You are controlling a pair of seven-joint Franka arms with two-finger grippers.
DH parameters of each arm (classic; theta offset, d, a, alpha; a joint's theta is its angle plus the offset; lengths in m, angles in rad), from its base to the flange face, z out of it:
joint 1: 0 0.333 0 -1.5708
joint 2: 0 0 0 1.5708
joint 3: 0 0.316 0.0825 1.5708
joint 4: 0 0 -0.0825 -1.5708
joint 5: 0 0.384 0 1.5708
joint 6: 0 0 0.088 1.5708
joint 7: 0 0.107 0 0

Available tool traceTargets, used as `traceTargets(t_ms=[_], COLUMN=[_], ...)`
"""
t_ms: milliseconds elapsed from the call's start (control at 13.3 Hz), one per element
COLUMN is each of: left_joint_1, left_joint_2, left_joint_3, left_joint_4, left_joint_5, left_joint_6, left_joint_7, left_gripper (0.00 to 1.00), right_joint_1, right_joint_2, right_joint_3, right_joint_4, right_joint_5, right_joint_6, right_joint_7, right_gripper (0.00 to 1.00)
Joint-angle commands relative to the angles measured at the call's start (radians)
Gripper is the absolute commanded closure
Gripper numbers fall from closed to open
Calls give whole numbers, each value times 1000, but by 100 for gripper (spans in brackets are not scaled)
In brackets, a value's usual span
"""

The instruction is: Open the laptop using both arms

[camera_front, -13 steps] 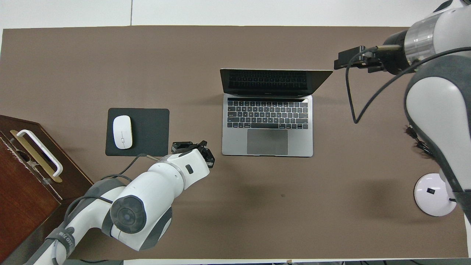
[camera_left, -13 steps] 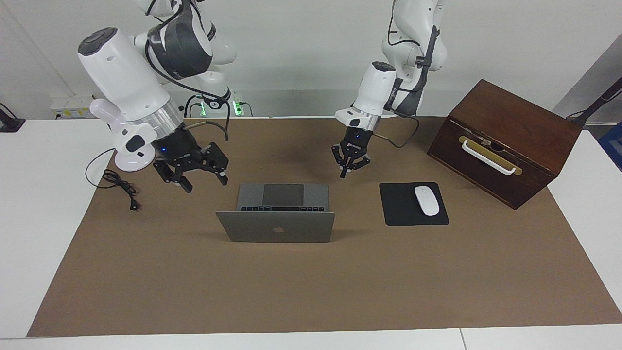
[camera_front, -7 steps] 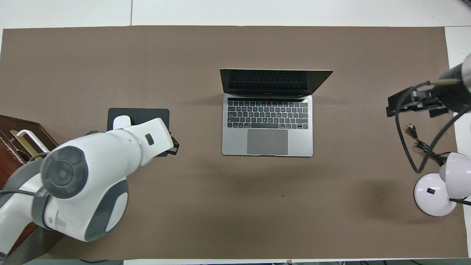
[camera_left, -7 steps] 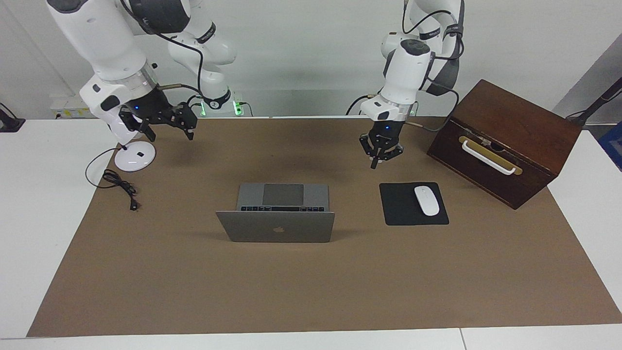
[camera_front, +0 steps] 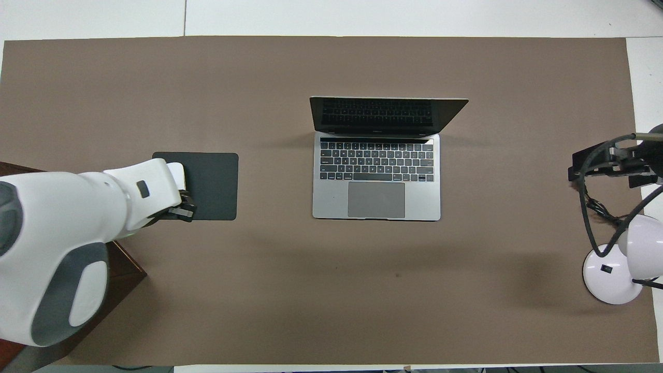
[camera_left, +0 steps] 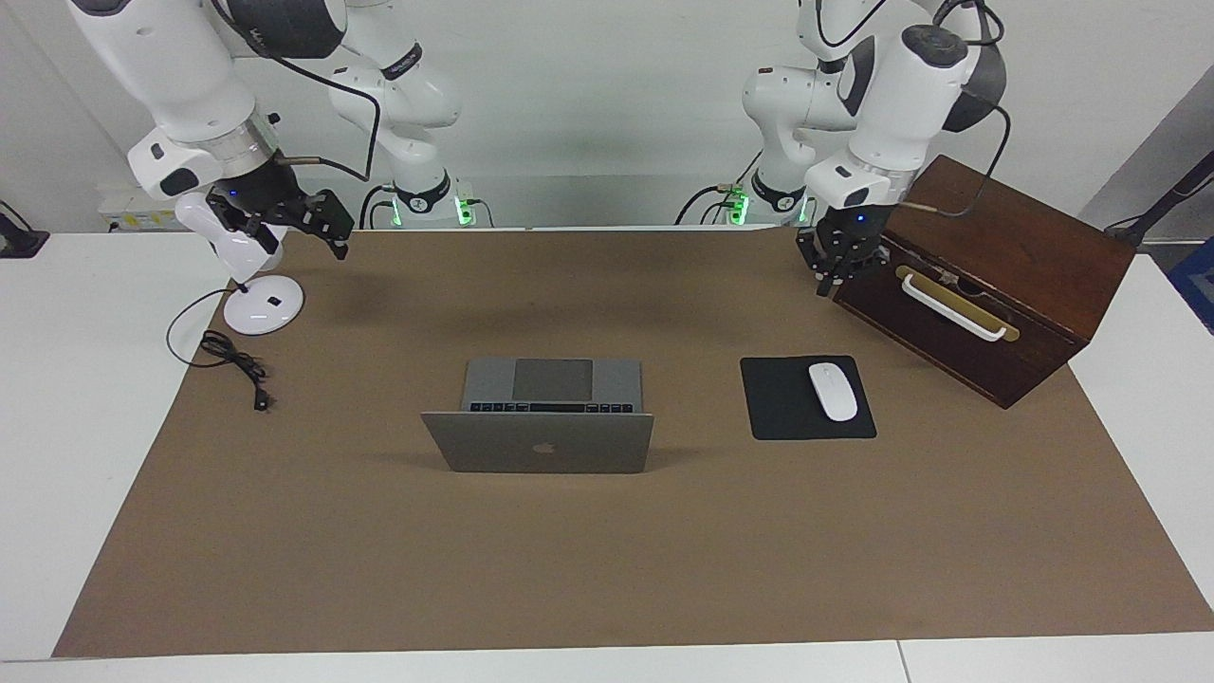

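On brown mat, laptop [camera_left: 539, 438] open, apple logo [camera_left: 542, 448]

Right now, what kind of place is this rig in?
Likely a robotics lab staged as an office desk: two arms over a table with brown paper, an open laptop, a mouse on a black pad, and a wooden box.

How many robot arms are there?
2. The left arm hangs its left gripper by the wooden box; the right arm holds its right gripper above the white lamp.
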Motion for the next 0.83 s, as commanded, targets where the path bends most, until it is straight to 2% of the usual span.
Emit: traceTargets(t_ms=[0, 75, 225, 526, 751], left_joint_1=[48, 74, 128, 162, 188], left_joint_2=[6, 6, 11, 31, 95], left_joint_3=[-10, -10, -11, -10, -10], left_joint_4=[75, 84, 108, 167, 295], left_joint_5=[34, 34, 32, 28, 26], left_joint_6=[-86, -98, -113, -150, -219], left_joint_7=[2, -7, -55, -115, -118], left_gripper=[29, 0, 0, 0, 0], right_joint_1=[15, 55, 75, 110, 106], right_joint_2=[-13, -21, -13, -16, -21], right_joint_3=[-32, -59, -95, -146, -144], right_joint_4=[5, -9, 2, -3, -10], right_joint_5=[2, 2, 1, -1, -11], right_joint_6=[23, 23, 28, 26, 20], right_joint_7=[-6, 4, 3, 1, -17], right_gripper=[0, 0, 0, 0, 0])
